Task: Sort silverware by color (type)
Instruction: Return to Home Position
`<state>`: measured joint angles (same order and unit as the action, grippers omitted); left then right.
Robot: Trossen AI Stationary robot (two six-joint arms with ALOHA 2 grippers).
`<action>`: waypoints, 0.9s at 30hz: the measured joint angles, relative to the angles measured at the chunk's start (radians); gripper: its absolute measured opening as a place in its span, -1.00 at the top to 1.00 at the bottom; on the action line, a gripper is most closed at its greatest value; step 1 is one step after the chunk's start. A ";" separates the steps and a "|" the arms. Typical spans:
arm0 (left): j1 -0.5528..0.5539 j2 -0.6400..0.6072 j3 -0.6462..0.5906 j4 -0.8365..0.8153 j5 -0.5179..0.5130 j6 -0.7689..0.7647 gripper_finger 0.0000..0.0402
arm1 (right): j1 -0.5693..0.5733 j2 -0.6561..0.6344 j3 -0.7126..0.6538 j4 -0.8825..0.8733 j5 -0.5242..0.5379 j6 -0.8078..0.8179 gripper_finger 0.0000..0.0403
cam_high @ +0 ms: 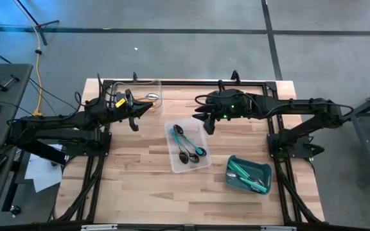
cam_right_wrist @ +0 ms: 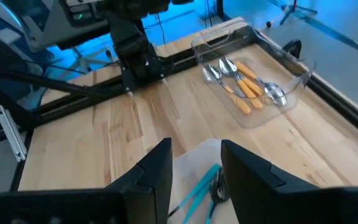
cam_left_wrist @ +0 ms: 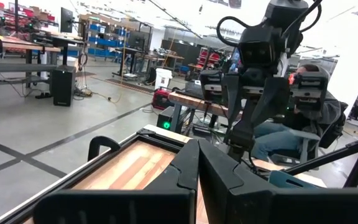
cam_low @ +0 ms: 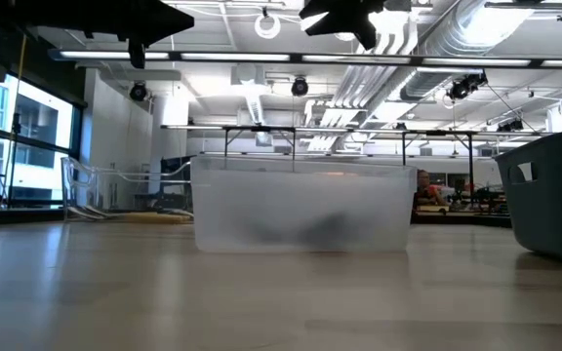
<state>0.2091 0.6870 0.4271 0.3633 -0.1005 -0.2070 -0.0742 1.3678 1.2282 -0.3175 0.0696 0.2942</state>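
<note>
Teal-blue-handled spoons (cam_high: 189, 146) lie in a clear tray (cam_high: 174, 157) at mid-table. Orange-handled spoons (cam_right_wrist: 246, 86) lie in a second clear tray (cam_high: 157, 85) at the far left. More spoons (cam_high: 244, 173) with green handles lie in a teal bin (cam_high: 266, 170) at the near right. My right gripper (cam_right_wrist: 196, 150) hangs open above the far end of the middle tray, with nothing between its fingers. My left gripper (cam_left_wrist: 197, 160) is shut on nothing, raised beside the orange-spoon tray and pointing toward the table's right.
In the low view the middle tray (cam_low: 301, 207) stands ahead and the teal bin (cam_low: 554, 195) at the right. Bare wood (cam_high: 133, 179) lies at the near left. A black frame (cam_high: 185, 82) runs along the table's far edge. A seated person (cam_left_wrist: 303, 118) shows beyond the table.
</note>
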 joint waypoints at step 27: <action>0.000 0.000 0.000 0.000 0.000 -0.018 1.00 | 0.029 -0.392 -0.458 0.168 -0.030 0.104 0.40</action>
<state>0.2092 0.6868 0.4271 0.3637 -0.1001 -0.2253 -0.0456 0.9754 0.7700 -0.1491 0.0399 0.3980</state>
